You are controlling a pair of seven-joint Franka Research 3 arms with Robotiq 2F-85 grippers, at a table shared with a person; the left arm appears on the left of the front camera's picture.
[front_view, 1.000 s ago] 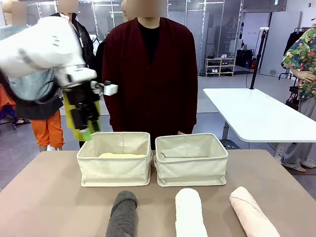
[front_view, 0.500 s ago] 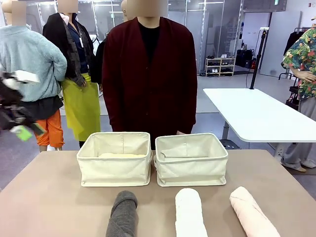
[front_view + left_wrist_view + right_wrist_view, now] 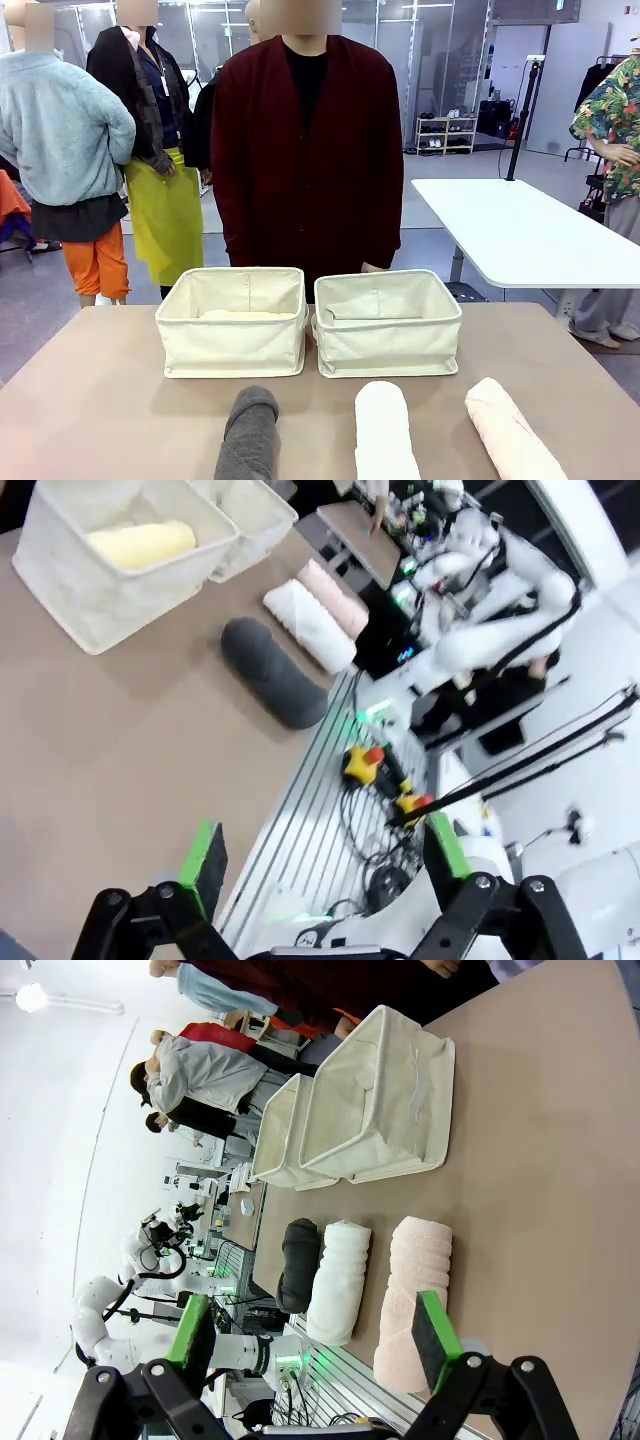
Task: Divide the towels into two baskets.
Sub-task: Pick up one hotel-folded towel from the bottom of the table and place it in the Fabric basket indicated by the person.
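At the brown table [image 3: 90, 750] edge, the left claw [image 3: 325, 865] is gaping empty, the yellow towel [image 3: 140, 545] lying in the left basket [image 3: 70, 580] far ahead, the grey towel [image 3: 270, 675] nearer. The right claw [image 3: 312, 1335] is gaping too, white towel [image 3: 338, 1280] and pink towel [image 3: 420, 1255] lying just ahead.

From my feed, brown matte bench [image 3: 90, 400], glossy grey floor [image 3: 35, 310] beyond, long white rounded table [image 3: 520, 235] at right, glass partition walls [image 3: 445, 50] behind, low metal shelf rack [image 3: 446, 133] far back.

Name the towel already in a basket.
The pale yellow towel, inside the left basket; the dark grey towel, white towel and pale pink towel lie on the table.
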